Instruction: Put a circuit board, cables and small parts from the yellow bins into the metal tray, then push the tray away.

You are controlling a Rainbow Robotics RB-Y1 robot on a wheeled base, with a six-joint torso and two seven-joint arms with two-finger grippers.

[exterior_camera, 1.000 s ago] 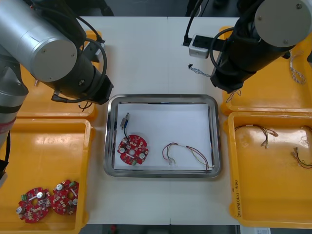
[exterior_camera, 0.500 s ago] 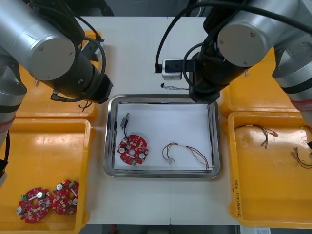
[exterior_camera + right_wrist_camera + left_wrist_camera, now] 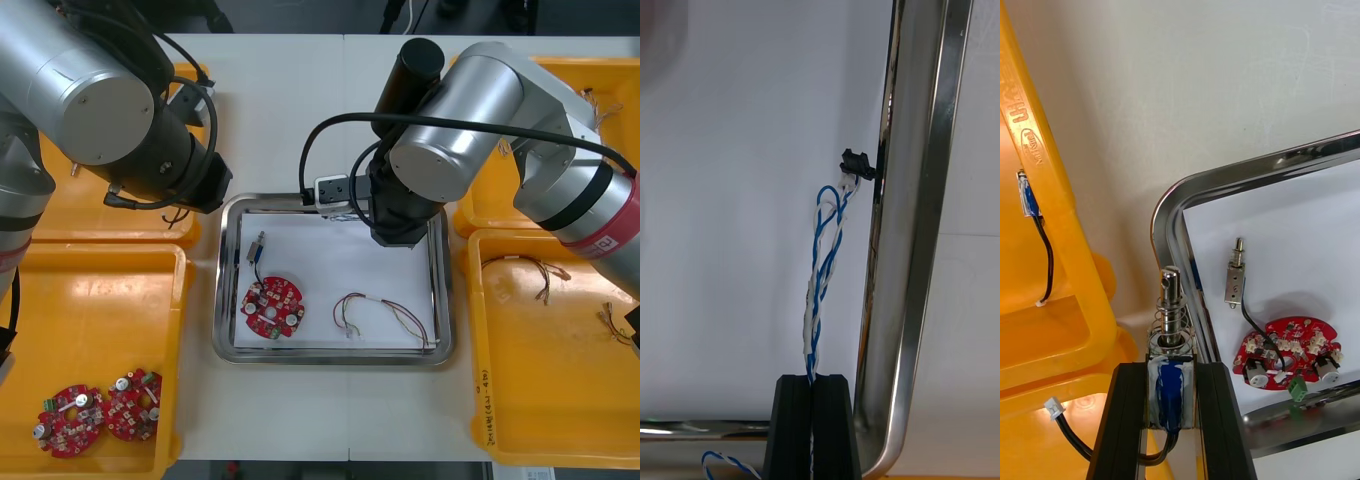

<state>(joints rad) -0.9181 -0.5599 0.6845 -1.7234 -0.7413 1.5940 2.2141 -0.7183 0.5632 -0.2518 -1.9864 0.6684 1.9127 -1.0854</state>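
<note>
The right end effector point(image 3: 812, 379) clamps a twisted blue and white cable point(image 3: 824, 255) over the white-lined shiny metal tray point(image 3: 917, 225), beside its rim; the left end effector point(image 3: 1171, 367) grips a small metal part point(image 3: 1171, 315) above the tray's far-left corner.

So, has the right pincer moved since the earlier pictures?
Yes: right pincer swung left, from the far right yellow bin to over the metal tray.

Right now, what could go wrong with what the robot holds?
The right end effector holds the blue and white cable close beside the rim of the metal tray; released, it might drape over it. The left end effector holds a small metal part by the tray's corner; it could land outside.
</note>
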